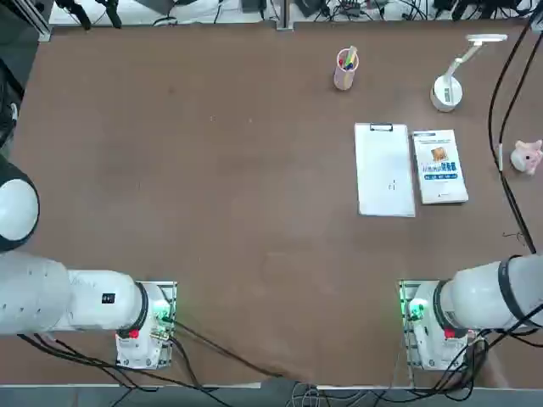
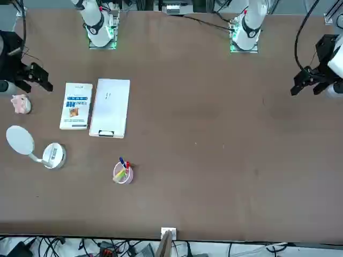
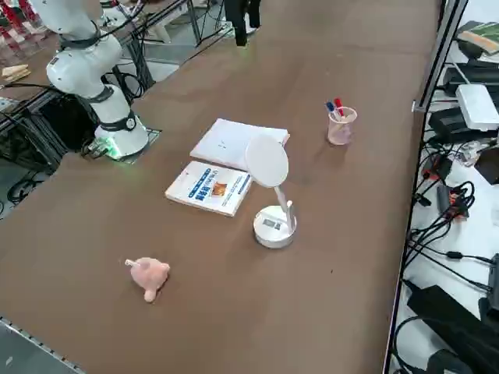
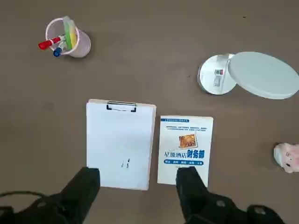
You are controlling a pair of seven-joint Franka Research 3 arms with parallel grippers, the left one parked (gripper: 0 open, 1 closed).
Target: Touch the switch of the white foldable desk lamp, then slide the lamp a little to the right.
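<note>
Your right arm is sitting pulled back near its base, with the white elbow link bulging in at the right edge of the top view. The right gripper (image 4: 140, 191) is hanging high over the surface, pointing straight down. Its jaws are standing wide apart, and both dark fingers (image 4: 86, 184) are showing clearly in the wrist view with nothing between them. It isn't touching anything, just hovering up there.

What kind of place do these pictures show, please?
Probably a robotics lab, set up like a desk. A brown table holds a white lamp, clipboard and book, with cables along its edge. The right arm's open tool hangs above the clipboard and book.
</note>
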